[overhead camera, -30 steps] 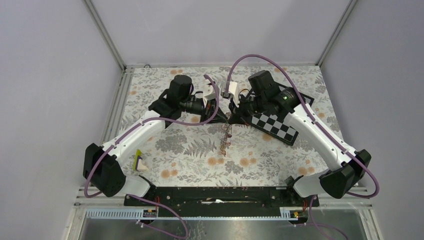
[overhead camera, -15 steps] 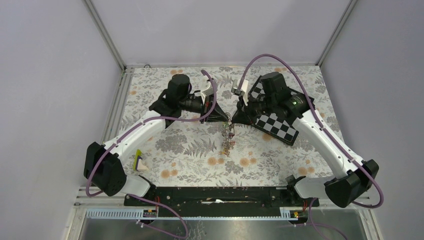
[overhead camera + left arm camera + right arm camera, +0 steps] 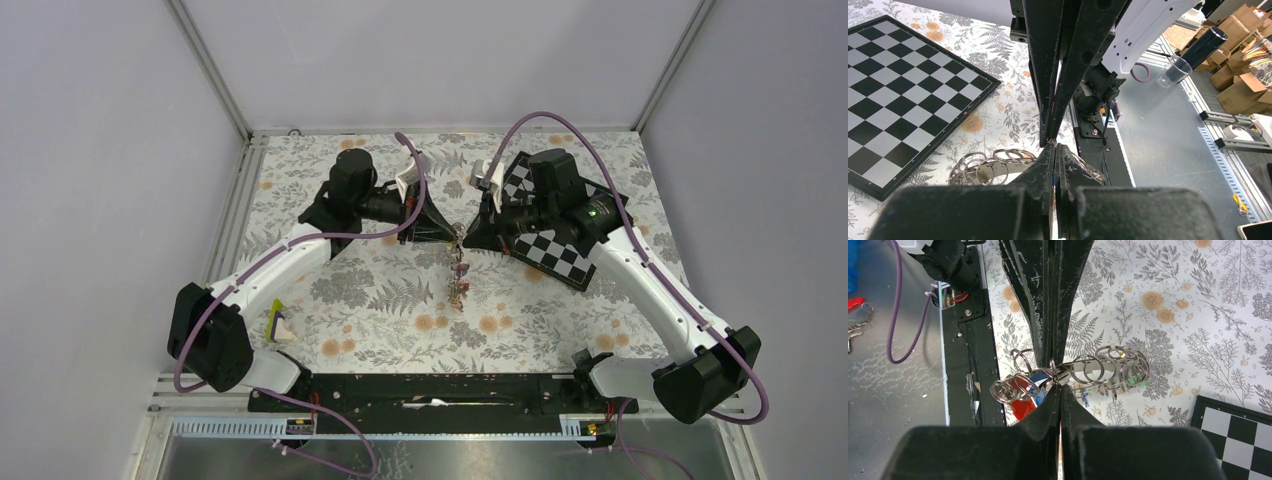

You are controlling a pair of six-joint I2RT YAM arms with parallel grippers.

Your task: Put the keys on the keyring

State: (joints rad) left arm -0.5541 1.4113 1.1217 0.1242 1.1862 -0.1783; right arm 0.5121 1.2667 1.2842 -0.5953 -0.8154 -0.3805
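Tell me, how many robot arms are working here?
2. The left arm reaches in from the left side, the right arm from the right; they meet over the bunch of keys mid-table. None seems hidden.

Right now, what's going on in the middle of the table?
The two arms are tip to tip over the floral table. The left gripper and the right gripper are both shut, their tips meeting at one small ring of the keyring bunch. The other rings spread out below them, with the red, blue and green heads of the keys among them. Whether either gripper truly pinches that ring is hard to tell. The chequered board lies beside the bunch.
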